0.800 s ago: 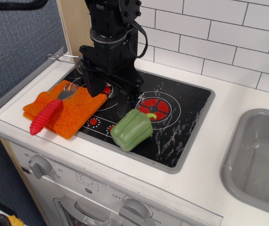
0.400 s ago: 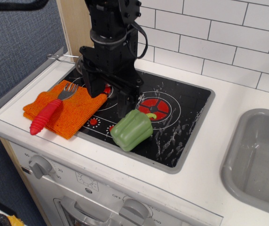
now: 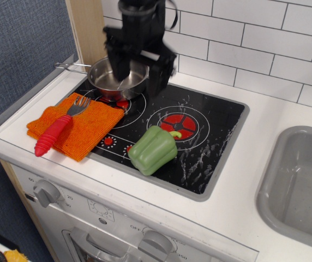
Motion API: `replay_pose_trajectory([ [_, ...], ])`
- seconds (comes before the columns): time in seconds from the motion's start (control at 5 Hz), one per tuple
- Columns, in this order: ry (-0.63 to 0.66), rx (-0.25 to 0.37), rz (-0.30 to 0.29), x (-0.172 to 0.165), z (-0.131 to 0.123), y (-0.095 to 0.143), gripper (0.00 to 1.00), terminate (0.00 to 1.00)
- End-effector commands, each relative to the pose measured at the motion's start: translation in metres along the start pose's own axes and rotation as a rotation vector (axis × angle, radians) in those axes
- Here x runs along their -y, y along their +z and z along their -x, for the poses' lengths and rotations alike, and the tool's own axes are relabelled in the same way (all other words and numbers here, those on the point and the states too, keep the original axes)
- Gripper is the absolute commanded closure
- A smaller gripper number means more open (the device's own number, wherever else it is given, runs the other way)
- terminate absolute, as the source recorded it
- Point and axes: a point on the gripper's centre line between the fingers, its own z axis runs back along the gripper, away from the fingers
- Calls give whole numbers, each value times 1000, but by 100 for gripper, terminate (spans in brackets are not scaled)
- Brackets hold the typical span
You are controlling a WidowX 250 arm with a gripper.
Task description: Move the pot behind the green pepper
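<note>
I'm up over the back of the hob, my gripper (image 3: 138,76) blurred, fingers (image 3: 155,79) spread apart with nothing between them, hanging just above the pot's right rim. The pot (image 3: 116,79) sits upright on the rear-left burner, at about ten o'clock on the black cooktop (image 3: 210,136). Its thin wire handle runs out toward nine o'clock, so the long axis lies left to right, the handle tip reaching past the hob's edge toward the wooden panel (image 3: 85,33).

The green pepper (image 3: 153,150) lies on its side near the front of the hob, at roughly five o'clock from the pot and well apart from it. Its stem points up toward one o'clock, at the red burner ring (image 3: 184,123), body lying from seven to one.

At nine o'clock, an orange cloth (image 3: 85,131) overlaps the hob's left edge, with a red-handled fork (image 3: 58,129) lying across it, tines toward one o'clock. The white counter (image 3: 243,185) carries a grey sink (image 3: 292,185) at three o'clock. White tiles (image 3: 265,43) back it all; knobs (image 3: 47,192) line the front.
</note>
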Motion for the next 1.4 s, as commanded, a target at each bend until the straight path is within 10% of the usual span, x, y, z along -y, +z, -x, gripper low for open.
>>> replay_pose_trajectory([
  [0.0, 72, -14, -25, -24, -34, -23, 0, 0],
  [0.6, 124, -60, -19, -50, -56, -63, 0, 0],
  [0.8, 74, -34, 4, -41, -54, -62, 100, 0],
  [1.2, 65, -39, 2, -37, -45, -65, 100, 0],
])
